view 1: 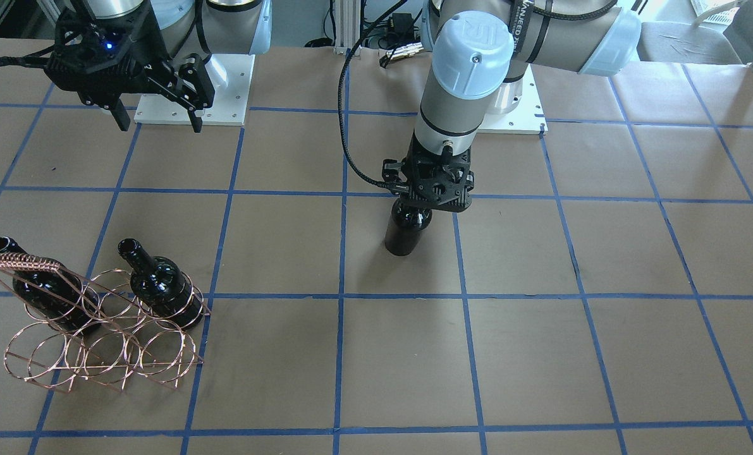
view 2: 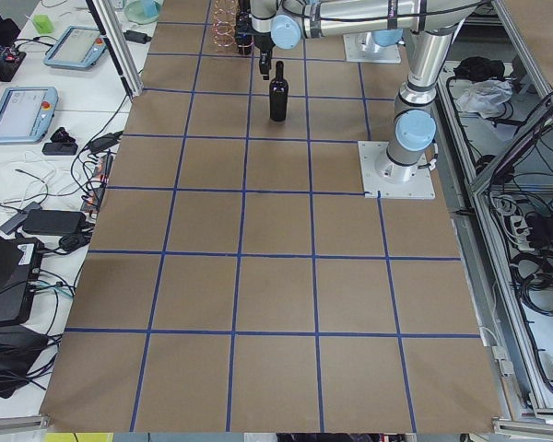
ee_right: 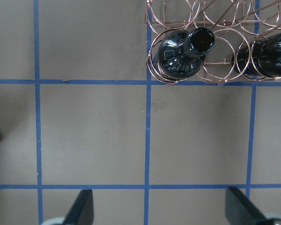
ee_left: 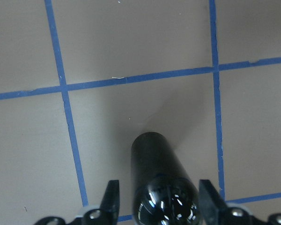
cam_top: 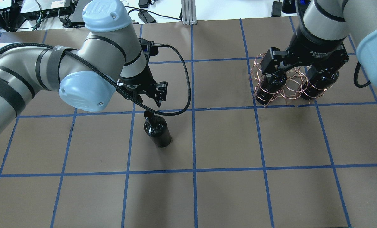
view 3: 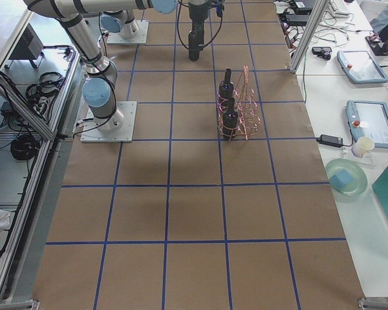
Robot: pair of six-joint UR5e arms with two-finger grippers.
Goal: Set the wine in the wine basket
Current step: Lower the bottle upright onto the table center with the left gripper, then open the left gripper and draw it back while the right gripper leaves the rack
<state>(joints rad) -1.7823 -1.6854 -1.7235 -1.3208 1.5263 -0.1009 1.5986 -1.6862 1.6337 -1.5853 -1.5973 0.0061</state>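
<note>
The wine bottle point(view 1: 405, 235) is glossy, near-black glass with rounded shoulders and no label, and it stands upright on the brown table point(view 1: 540, 328). It is directly under the left gripper point(ee_left: 160, 201). That gripper's fingers point(ee_left: 111, 199) are partly open, one on each side of the bottle's neck, with a gap showing at both.

The wire basket point(view 1: 98, 335) sits well away from this gripper, towards the right arm's side. It holds two matching bottles point(view 1: 161, 284) in its outer rings. The right gripper point(view 1: 159, 123) hangs above the table near the basket, spread wide and holding nothing.
</note>
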